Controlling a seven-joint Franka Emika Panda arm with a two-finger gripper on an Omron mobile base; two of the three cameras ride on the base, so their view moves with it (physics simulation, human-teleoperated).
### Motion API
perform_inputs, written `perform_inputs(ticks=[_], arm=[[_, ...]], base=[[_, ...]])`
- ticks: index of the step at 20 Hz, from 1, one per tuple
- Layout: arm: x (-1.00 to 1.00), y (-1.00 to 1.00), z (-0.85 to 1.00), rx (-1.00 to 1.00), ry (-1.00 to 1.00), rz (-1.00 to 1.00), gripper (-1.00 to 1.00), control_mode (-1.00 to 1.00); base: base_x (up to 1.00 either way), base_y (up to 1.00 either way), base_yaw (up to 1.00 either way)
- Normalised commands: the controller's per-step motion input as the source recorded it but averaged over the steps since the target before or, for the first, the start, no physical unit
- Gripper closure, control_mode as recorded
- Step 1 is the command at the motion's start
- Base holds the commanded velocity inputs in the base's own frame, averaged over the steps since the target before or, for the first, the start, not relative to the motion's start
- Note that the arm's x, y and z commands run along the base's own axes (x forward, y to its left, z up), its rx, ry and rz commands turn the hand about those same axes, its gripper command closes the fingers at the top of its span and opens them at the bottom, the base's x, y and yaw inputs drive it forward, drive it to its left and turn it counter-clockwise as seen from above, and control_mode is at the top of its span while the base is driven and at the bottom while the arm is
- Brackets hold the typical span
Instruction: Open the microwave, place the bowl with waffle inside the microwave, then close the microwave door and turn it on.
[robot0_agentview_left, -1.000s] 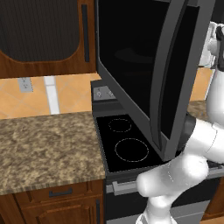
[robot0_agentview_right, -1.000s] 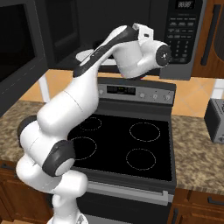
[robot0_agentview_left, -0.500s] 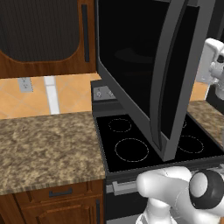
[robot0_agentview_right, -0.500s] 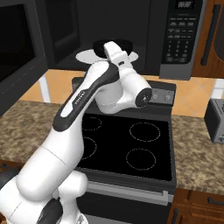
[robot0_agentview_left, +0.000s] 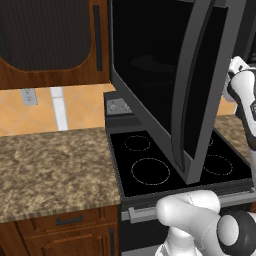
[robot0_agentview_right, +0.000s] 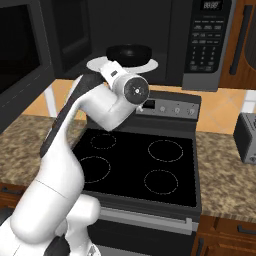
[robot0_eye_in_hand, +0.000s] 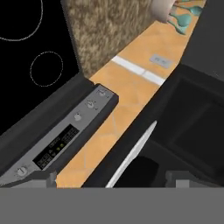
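we see the microwave door (robot0_agentview_left: 200, 90) swung wide out over the stove (robot0_agentview_right: 145, 172), its long handle upright. the bowl (robot0_agentview_right: 129, 52) sits level on the white plate (robot0_agentview_right: 150, 65) inside the microwave (robot0_agentview_right: 165, 40). our claw (robot0_eye_in_hand: 109, 177) is spread wide, empty, just before the plate edge. a granite surface (robot0_agentview_left: 50, 170) flanks the stove.

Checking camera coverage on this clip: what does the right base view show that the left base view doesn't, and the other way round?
Right base view: the bowl on the white turntable plate inside the microwave, its keypad, and a toaster on the counter.
Left base view: the outer face of the swung-open microwave door, a wall outlet, and the wooden cabinet.
Both: the black glass-top stove, granite counter, and white arm.
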Motion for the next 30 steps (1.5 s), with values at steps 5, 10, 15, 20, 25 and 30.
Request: perform_inputs(ticks=[5, 10, 15, 20, 25, 30], arm=[[-0.09, -0.39, -0.61, -0.19, 0.05, -0.07, -1.0, -1.0], [0.01, -0.15, -0.6, -0.35, -0.04, -0.21, -1.0, -1.0], [0.14, 0.0, -0.49, -0.41, 0.0, -0.29, -1.0, -1.0], [0.24, -0.01, -0.59, -0.45, 0.0, -0.27, -1.0, -1.0], [0.23, 0.0, -0.17, -0.57, 0.04, -0.31, -1.0, -1.0], [0.1, 0.03, -0.05, -0.3, 0.03, -0.34, -1.0, -1.0]], base=[[0.0, 0.0, 0.0], [0.0, 0.0, 0.0], [0.0, 0.0, 0.0], [0.0, 0.0, 0.0], [0.0, 0.0, 0.0], [0.0, 0.0, 0.0]])
